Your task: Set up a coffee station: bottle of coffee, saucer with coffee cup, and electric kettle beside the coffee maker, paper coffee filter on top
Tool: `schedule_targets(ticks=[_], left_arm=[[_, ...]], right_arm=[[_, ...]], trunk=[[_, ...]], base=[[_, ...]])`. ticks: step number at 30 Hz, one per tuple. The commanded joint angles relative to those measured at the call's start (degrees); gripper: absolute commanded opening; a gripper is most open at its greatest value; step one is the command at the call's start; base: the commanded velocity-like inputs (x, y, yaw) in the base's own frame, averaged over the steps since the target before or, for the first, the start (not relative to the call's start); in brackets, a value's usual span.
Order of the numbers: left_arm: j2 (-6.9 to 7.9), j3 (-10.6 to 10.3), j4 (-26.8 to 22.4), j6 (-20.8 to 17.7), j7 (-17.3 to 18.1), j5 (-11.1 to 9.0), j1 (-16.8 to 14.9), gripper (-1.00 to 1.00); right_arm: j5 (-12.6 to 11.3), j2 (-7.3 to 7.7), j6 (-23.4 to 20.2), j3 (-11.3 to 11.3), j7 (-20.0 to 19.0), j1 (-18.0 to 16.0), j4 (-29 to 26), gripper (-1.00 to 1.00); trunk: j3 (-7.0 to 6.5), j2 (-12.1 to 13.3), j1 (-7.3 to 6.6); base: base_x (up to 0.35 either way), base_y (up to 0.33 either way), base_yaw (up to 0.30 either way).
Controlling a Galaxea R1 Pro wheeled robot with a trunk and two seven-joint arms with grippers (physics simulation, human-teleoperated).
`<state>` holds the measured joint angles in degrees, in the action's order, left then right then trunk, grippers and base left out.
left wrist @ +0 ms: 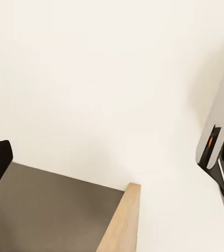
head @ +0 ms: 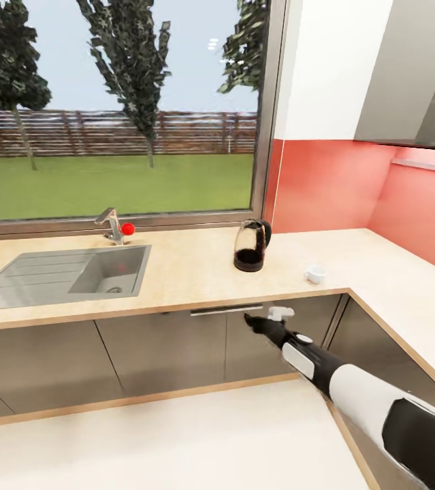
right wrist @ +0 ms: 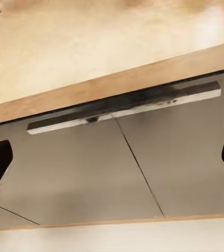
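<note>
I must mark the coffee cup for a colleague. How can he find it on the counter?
Start at the big window and follow the countertop toward the red wall. Past the dark kettle, near the corner, stands the cup, small and white.

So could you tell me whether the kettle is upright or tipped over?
Upright: the kettle stands on its dark base on the countertop, handle vertical.
</note>
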<state>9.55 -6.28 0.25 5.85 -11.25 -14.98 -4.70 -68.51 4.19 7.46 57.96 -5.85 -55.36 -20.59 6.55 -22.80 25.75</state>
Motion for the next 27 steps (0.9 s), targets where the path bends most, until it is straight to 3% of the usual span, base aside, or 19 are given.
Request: schedule_targets(ticks=[1, 5, 12, 17, 22, 24, 27], left_arm=[[-0.06, -0.55, 0.04, 0.18, -0.07, -0.44, -0.04, 1.0], [-0.26, -0.58, 0.07, 0.32, -0.11, 1.13, -0.04, 1.0], [-0.57, -0.34, -0.12, 0.47, -0.25, 5.18, -0.04, 1.0], [-0.59, -0.43, -0.15, 0.32, -0.1, 5.68, -0.04, 1.0], [-0.64, -0.48, -0.16, 0.12, 0.31, 5.75, -0.04, 1.0], [-0.65, -0.48, -0.16, 0.08, 0.38, 5.75, -0.04, 1.0], [-0.65, -0.46, -0.1, 0.05, 0.42, 5.76, -0.04, 1.0]], right_arm=[[-0.61, 0.41, 0.22, -0.58, -0.19, -0.64, -0.43, 1.0], [-0.55, 1.92, 0.04, -1.87, -0.15, -1.65, -4.22, 1.0], [-0.41, 7.15, -2.65, -2.37, 0.0, -2.05, -16.9, 1.0], [-0.34, 10.66, -4.77, -2.56, -0.01, -2.11, -24.01, 1.0], [0.14, 14.02, -5.05, -2.53, -0.21, -2.12, -27.04, 1.0], [1.79, 14.89, -5.07, -2.44, -0.33, -2.12, -27.29, 1.0], [8.09, 16.2, -5.08, -2.31, -0.49, -2.12, -27.26, 1.0]], trunk=[[0.13, -0.12, 0.03], [0.13, -0.12, 0.03], [0.13, -0.12, 0.03], [0.13, -0.12, 0.03], [0.13, -0.12, 0.03], [0.13, -0.12, 0.03], [0.13, -0.12, 0.03]], base=[[0.0, 0.0, 0.0], [0.0, 0.0, 0.0], [0.0, 0.0, 0.0], [0.0, 0.0, 0.0], [0.0, 0.0, 0.0], [0.0, 0.0, 0.0], [0.0, 0.0, 0.0]])
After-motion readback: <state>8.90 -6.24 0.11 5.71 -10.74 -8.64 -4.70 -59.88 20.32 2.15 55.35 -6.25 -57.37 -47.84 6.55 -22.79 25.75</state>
